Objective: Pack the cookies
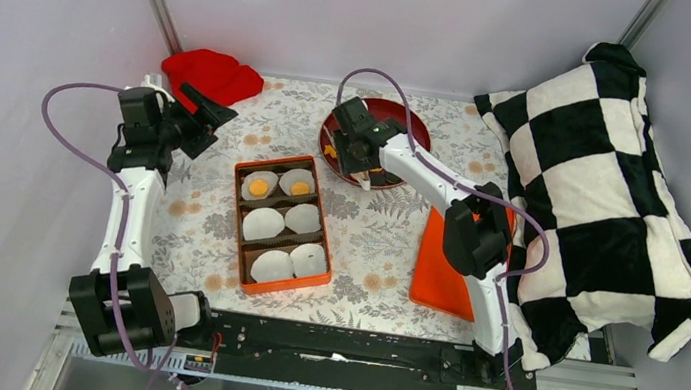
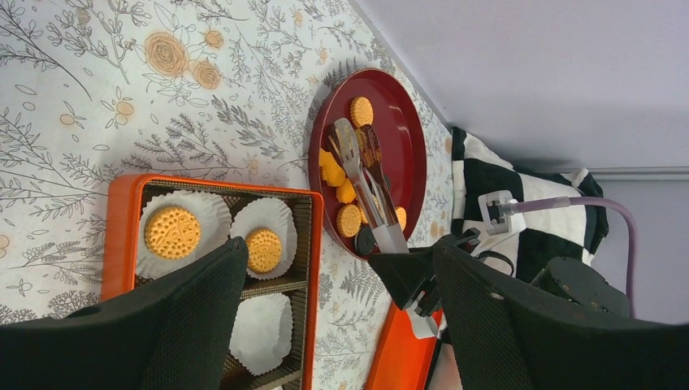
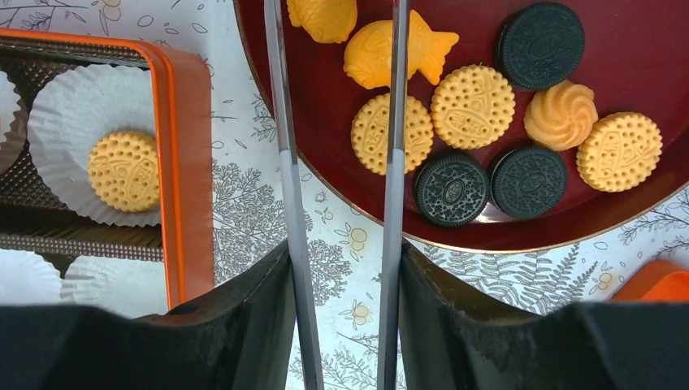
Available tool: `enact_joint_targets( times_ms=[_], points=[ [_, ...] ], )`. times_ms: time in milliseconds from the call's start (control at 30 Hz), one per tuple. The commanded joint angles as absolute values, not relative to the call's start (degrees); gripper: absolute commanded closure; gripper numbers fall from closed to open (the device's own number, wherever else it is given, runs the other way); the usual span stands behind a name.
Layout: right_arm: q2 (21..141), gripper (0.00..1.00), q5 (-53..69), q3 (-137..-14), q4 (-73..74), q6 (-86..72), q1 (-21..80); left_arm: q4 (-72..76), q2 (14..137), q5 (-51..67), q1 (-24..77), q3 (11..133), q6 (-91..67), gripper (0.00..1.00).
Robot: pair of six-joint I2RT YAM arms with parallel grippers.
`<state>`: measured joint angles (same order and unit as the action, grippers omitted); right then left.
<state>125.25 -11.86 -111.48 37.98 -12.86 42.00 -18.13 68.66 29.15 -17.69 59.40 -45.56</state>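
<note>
The cookies lie on a dark red plate (image 3: pixel 617 219): round orange cookies (image 3: pixel 472 106), black ones (image 3: pixel 540 45), and fish-shaped and swirl-shaped orange ones. My right gripper (image 3: pixel 341 268) is shut on metal tongs (image 3: pixel 284 162), whose two arms reach over the plate's left side; their tips are in view. The orange box (image 1: pixel 282 224) holds white paper cups, and the two far cups hold an orange cookie each (image 1: pixel 259 186) (image 1: pixel 299 188). My left gripper (image 1: pixel 201 115) is open and empty, above the table left of the box.
A red cloth (image 1: pixel 211 74) lies at the back left. An orange lid (image 1: pixel 443 263) lies right of the box, under my right arm. A black-and-white checkered pillow (image 1: pixel 604 189) fills the right side. Grey walls enclose the table.
</note>
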Motion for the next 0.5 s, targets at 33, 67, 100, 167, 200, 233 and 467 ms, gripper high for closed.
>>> enact_joint_targets(
  times_ms=[33,67,100,167,200,233,467],
  points=[
    [126.72,0.50,-11.52,-115.03,39.01,-14.61,41.85,-14.24,69.20,29.95,-18.13,57.87,-44.68,0.12],
    [127.00,0.50,-12.01,-115.12,39.33,-14.86,41.81,-14.05,69.24,30.24,-18.12,57.69,-44.73,0.12],
    [127.12,0.50,-12.63,-115.21,39.67,-14.93,41.79,-13.84,69.39,30.43,-18.15,57.54,-44.79,0.12],
    [127.32,0.50,-13.25,-115.26,39.93,-14.88,41.76,-13.64,69.60,30.58,-18.11,57.42,-44.82,0.12],
    [127.47,0.50,-13.71,-115.38,40.18,-14.85,41.79,-13.64,69.61,30.60,-18.11,57.35,-44.78,0.12],
    [127.51,0.50,-14.06,-115.55,40.41,-14.79,41.78,-13.56,69.69,30.59,-18.11,57.31,-44.74,0.12],
    [127.38,0.50,-16.06,-116.14,42.37,-14.86,41.75,-13.42,69.27,31.19,-18.11,57.04,-45.06,0.12]
  ],
)
